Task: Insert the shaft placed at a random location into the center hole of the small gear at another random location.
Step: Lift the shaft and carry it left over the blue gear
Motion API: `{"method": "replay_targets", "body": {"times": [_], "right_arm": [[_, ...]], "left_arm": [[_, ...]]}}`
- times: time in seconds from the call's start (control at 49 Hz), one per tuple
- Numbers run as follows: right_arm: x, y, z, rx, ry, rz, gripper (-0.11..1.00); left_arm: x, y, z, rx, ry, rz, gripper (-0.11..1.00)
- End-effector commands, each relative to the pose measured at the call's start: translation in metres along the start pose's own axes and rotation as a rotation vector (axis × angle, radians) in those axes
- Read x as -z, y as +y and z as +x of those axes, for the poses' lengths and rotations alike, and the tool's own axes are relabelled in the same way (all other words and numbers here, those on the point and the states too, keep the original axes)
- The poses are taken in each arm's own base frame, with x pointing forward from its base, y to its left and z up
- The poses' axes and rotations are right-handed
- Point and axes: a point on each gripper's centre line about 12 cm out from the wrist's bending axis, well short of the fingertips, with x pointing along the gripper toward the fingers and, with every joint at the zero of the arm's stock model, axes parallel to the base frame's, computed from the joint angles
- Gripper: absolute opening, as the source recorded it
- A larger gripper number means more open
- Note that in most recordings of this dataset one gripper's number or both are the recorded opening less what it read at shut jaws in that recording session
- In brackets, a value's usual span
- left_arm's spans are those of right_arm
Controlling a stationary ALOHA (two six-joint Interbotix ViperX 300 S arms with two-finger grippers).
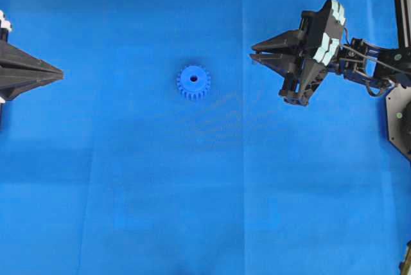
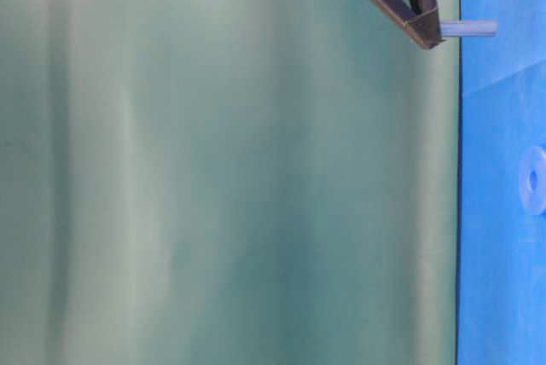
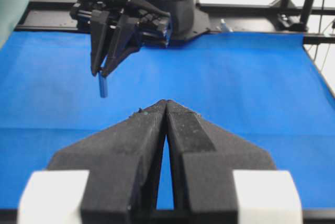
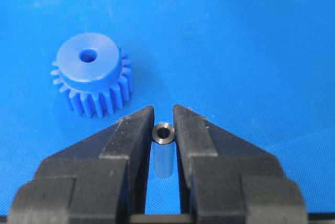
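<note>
The small gear [image 1: 193, 83], bright blue with a raised hub, lies flat on the blue mat left of the middle. In the right wrist view the gear [image 4: 91, 72] shows its center hole [image 4: 88, 55] facing up. My right gripper [image 4: 163, 115] is shut on the shaft [image 4: 164, 132], a small silvery-grey pin held upright between the fingertips. It hangs above the mat, to the right of the gear in the overhead view [image 1: 253, 53]. The left wrist view shows the shaft [image 3: 103, 86] sticking down below the right gripper [image 3: 102, 72]. My left gripper [image 3: 166, 103] is shut and empty at the left edge [image 1: 60, 72].
A blue mat [image 1: 192, 211] covers the whole table. The right arm's base and black frame [image 3: 172, 4] stand at the far side in the left wrist view. A green backdrop [image 2: 222, 177] fills the table-level view, where the gear [image 2: 534, 179] shows its round face, partly cut off at the right edge.
</note>
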Motion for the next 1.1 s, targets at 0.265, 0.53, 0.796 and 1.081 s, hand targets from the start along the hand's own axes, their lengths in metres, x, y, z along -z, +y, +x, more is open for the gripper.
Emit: {"method": "replay_targets", "body": {"times": [0.265,0.53,0.796,1.081], "right_arm": [[-0.018,0.009,0.016,-0.019,-0.039,-0.002,0.03],[-0.031,0.027,0.049,-0.053,-0.035,-0.01,0.03],[-0.045,0.051,0.078,-0.098,-0.036,-0.028,0.03],[-0.048,0.056,0.088,-0.104,-0.035,-0.03,0.03]], "left_arm": [[-0.004,0.0,0.002,0.0,-0.009,0.0,0.0],[-0.004,0.0,0.002,-0.001,-0.009,-0.002,0.0],[-0.004,0.0,0.002,0.0,-0.011,-0.002,0.0],[-0.004,0.0,0.002,-0.001,-0.009,-0.002,0.0]]}}
